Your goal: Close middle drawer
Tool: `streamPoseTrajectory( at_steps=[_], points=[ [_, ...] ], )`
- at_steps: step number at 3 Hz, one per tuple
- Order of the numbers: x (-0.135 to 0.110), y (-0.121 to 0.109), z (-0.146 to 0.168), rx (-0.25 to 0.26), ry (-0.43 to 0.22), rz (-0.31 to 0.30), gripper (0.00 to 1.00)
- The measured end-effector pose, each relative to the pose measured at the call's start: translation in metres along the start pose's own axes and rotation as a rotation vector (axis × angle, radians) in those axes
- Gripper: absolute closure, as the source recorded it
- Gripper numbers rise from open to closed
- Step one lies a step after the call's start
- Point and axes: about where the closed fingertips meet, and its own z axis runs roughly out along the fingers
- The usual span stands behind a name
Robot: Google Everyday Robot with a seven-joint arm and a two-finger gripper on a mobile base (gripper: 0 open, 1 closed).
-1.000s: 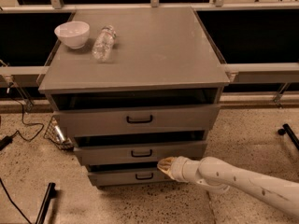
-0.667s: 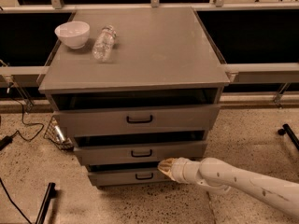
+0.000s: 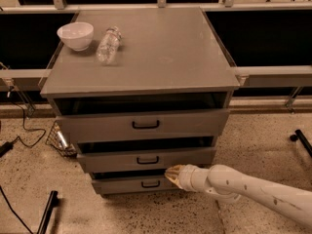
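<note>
The middle drawer was seen partly pulled out of the grey cabinet, between the top drawer and the bottom drawer. It had a slim grey front, a small dark loop handle at its centre and a dark gap above. The gripper was held at the front's lower edge, right of the handle. Whether the claw was apart or together could not be told.

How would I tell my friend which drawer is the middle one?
Find the big grey cabinet with three drawers down its front, all slightly open. The middle drawer is second from the top, with a small dark handle at its centre. The top drawer is taller with a wider handle, the bottom drawer is smallest, and the robot's gripper sits just below the middle one.
</note>
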Motion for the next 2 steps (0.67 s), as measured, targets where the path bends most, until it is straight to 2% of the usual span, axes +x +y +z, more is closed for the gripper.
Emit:
streamPoseTrajectory(
  at_steps=[1,2],
  points=[
    [-0.0001,0.0001,0.0001,0.000,0.000,0.000,0.00],
    [-0.0001,0.0001,0.0001,0.000,0.000,0.000,0.00]
  ],
)
